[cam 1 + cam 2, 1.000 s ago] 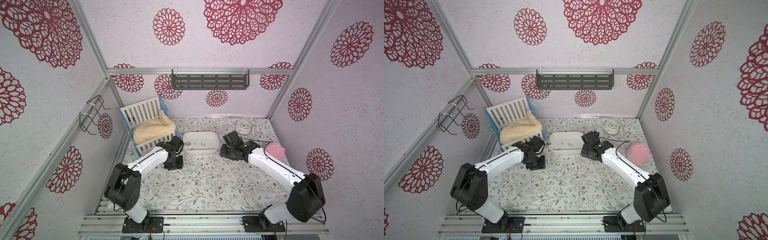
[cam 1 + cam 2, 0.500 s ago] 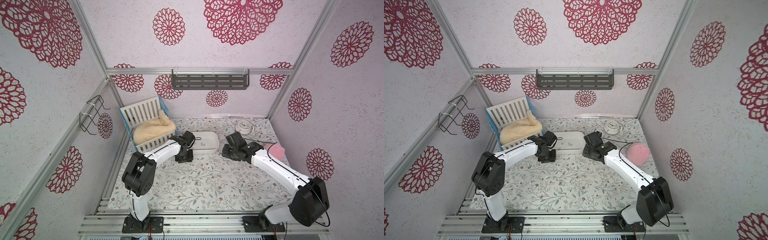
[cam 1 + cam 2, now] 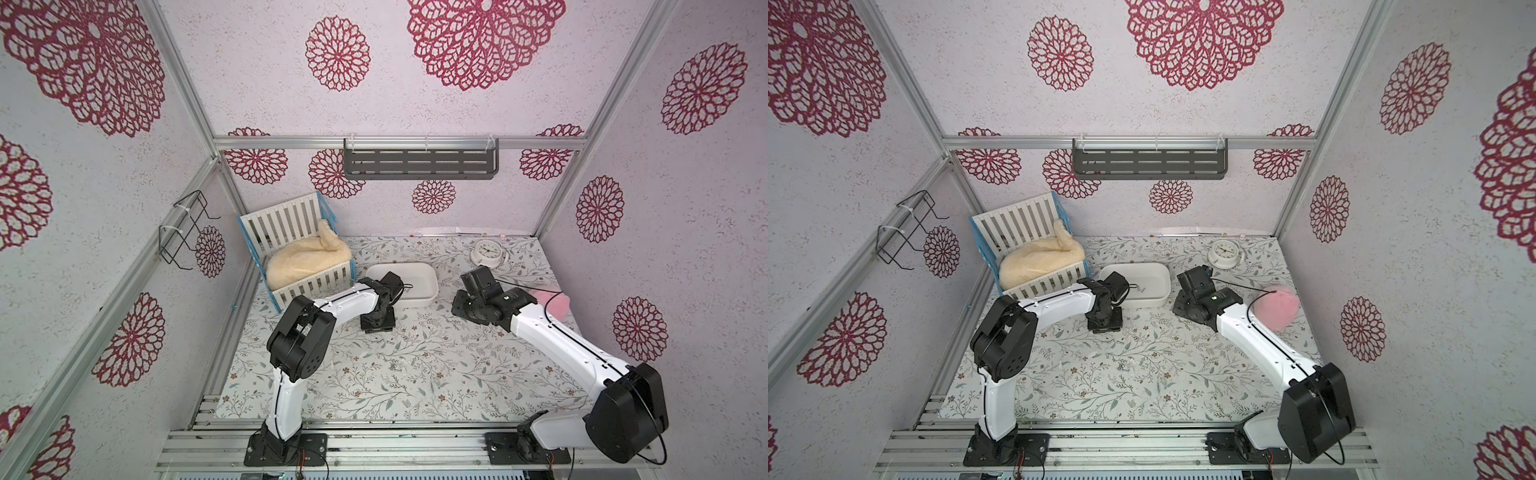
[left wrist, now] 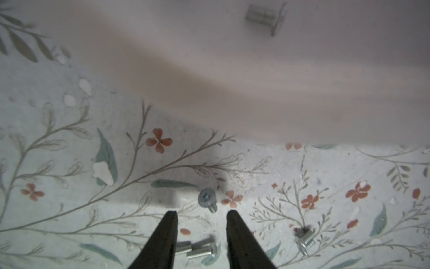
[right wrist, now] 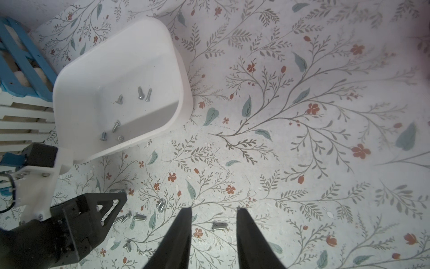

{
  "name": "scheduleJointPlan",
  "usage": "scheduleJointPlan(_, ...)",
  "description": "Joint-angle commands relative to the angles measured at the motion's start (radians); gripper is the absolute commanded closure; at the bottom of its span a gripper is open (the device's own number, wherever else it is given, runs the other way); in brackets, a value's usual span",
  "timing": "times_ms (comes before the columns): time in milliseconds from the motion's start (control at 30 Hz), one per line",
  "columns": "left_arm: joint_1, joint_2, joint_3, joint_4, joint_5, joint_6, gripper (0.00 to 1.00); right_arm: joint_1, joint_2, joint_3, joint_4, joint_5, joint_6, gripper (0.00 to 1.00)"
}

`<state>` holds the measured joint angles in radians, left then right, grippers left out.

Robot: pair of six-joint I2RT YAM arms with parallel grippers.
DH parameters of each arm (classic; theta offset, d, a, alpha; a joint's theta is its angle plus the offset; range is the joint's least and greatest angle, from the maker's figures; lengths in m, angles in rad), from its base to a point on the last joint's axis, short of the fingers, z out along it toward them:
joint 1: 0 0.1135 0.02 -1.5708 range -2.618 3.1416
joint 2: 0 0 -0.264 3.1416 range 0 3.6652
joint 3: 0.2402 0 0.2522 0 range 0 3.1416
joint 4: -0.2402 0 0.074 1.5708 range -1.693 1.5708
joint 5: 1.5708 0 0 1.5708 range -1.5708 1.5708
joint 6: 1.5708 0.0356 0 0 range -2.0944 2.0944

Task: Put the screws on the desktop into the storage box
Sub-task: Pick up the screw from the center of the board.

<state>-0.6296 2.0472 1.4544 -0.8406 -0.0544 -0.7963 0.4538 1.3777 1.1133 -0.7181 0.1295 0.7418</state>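
While loose screws (image 5: 139, 217) lie on the counter (image 5: 302, 163) just outside the storage box (image 5: 181, 76), both grippers hang spread and empty.
At the box's near long wall, the left gripper (image 4: 202, 213) points down with jaws apart and one screw (image 4: 206, 200) just ahead of its tips, a spacing suited to straddling so small a part. Off the box's short end, the right gripper (image 5: 214, 209) is likewise spread, and a single screw (image 5: 218, 226) shows between its fingers. Several screws already rest inside the box, so collection is judged partly done.
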Motion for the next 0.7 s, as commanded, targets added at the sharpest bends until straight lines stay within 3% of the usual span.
scheduleJointPlan(0,-0.002,0.022,0.019,0.006,-0.020,-0.018,0.59,-0.016,-0.044,-0.009,0.026,-0.012,-0.025,0.64)
scheduleJointPlan(267,-0.002,0.066,0.046,0.005,-0.015,-0.013,0.62,-0.042,-0.067,-0.032,0.032,-0.024,-0.033,0.64)
scheduleJointPlan(667,-0.002,0.064,0.007,-0.002,-0.003,0.009,0.76,-0.049,-0.071,-0.036,0.042,-0.037,-0.027,0.64)
